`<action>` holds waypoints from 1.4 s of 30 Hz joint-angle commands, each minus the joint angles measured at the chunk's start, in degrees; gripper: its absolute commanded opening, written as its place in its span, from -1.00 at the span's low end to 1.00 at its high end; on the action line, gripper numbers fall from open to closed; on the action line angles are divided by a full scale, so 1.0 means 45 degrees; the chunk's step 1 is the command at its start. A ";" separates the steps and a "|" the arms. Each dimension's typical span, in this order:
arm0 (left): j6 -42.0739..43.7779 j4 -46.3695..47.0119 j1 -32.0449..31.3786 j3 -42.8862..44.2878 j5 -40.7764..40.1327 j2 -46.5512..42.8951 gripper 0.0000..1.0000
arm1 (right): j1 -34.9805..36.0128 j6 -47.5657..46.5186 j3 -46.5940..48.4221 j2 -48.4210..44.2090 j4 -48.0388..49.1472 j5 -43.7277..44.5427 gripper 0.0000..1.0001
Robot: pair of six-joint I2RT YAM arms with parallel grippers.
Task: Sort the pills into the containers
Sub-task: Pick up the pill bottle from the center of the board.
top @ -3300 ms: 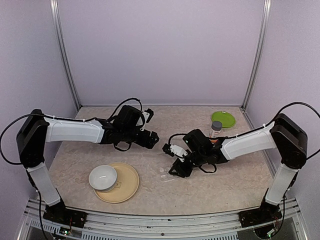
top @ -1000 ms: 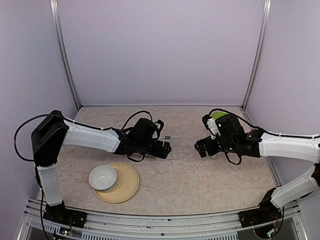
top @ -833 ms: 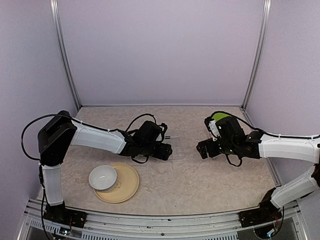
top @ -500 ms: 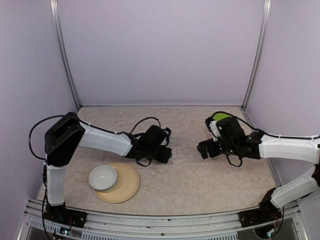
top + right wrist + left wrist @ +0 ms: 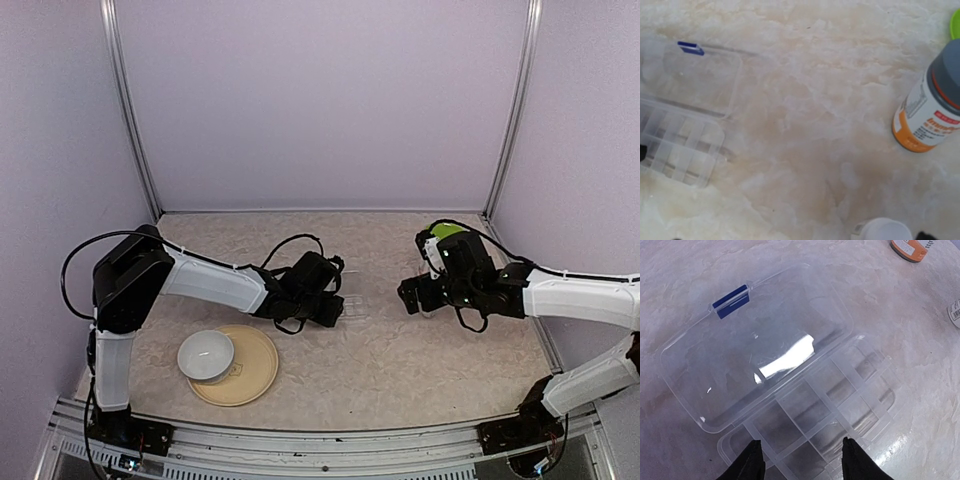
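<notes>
The clear pill box lies open on the table, its lid with a blue latch folded back flat. Its containers look bare inside. My left gripper hovers over the near compartments, and its black fingertips stand apart with nothing gripped between them. From above, the left gripper is at the box. My right gripper is open to the right of the box, near the bottles. The box also lies at the left of the right wrist view. The pills are out of view.
An orange-labelled, grey-capped bottle stands near the right gripper, with a small white bottle just below it. A green plate sits at the back right. A white bowl rests on a tan plate at the front left.
My left gripper has slid right over the pill box and its jaws have narrowed. The right arm has risen and shifted well to the right and back.
</notes>
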 commanded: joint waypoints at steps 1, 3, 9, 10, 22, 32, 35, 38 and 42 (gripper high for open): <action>0.0044 -0.0284 -0.0121 0.0048 -0.0037 -0.0005 0.06 | -0.0169 0.0081 -0.0157 -0.0305 0.0181 0.0168 1.00; 0.0063 -0.0260 -0.0121 0.0047 -0.0168 -0.0143 0.07 | -0.0187 0.0094 -0.0157 -0.0308 0.0182 0.0162 1.00; 0.0229 -0.0143 -0.0121 0.0074 -0.0484 -0.0732 0.11 | -0.0313 0.0280 -0.0332 -0.0409 0.0201 0.0160 1.00; 0.0251 -0.0125 -0.0121 0.0103 -0.0483 -0.0839 0.11 | -0.0338 0.0322 -0.0408 -0.0464 0.0241 0.0157 1.00; 0.0343 -0.0024 -0.0216 0.0474 -0.0147 -0.1557 0.21 | -0.1588 0.1185 -0.1689 -0.1003 0.0900 -0.0335 1.00; 0.0182 0.0284 -0.0352 0.0066 0.0066 -0.2099 0.58 | -0.2473 0.1749 -0.2635 -0.0008 0.2204 -0.0619 0.93; 0.0063 0.0432 -0.0355 -0.0224 0.0057 -0.2192 0.65 | -0.2632 0.1758 -0.2794 0.0581 0.2792 -0.0684 0.86; -0.0014 0.0530 -0.0356 -0.0481 0.0026 -0.2276 0.67 | -0.2823 0.1757 -0.2832 0.1274 0.3303 -0.0766 0.78; -0.0077 0.0615 -0.0367 -0.0784 -0.0038 -0.2397 0.69 | -0.2936 0.1700 -0.2683 0.2209 0.3844 -0.0913 0.67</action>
